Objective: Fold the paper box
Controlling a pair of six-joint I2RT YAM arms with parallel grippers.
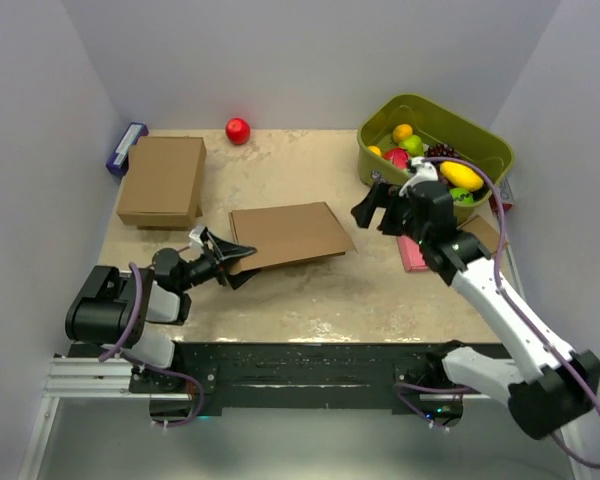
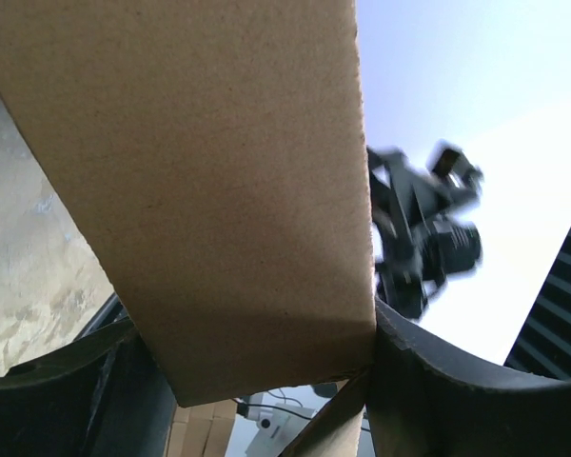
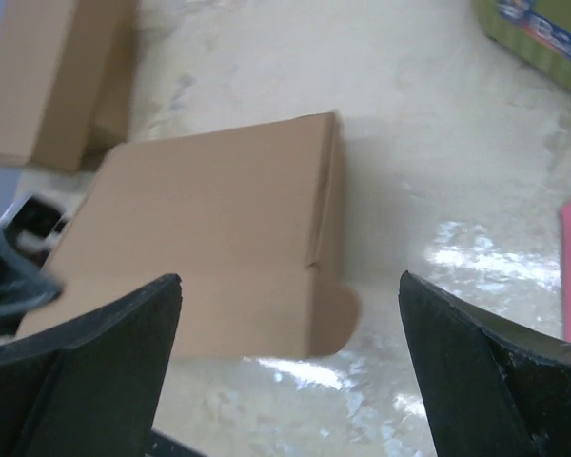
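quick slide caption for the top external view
Left gripper holds the paper box by its near-left corner; open right gripper hovers to its right.

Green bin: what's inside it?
The green bin holds toy fruit: an orange one, a green one, a yellow one, a red one and dark grapes. The right arm covers its near side, so whatever lies there or beneath the fruit is hidden.

A flat brown cardboard paper box (image 1: 290, 235) sits between the left gripper's (image 1: 238, 262) jaws, ahead of the right gripper's (image 1: 375, 216). A closed brown cardboard box (image 1: 163, 180) lies beyond the left jaws
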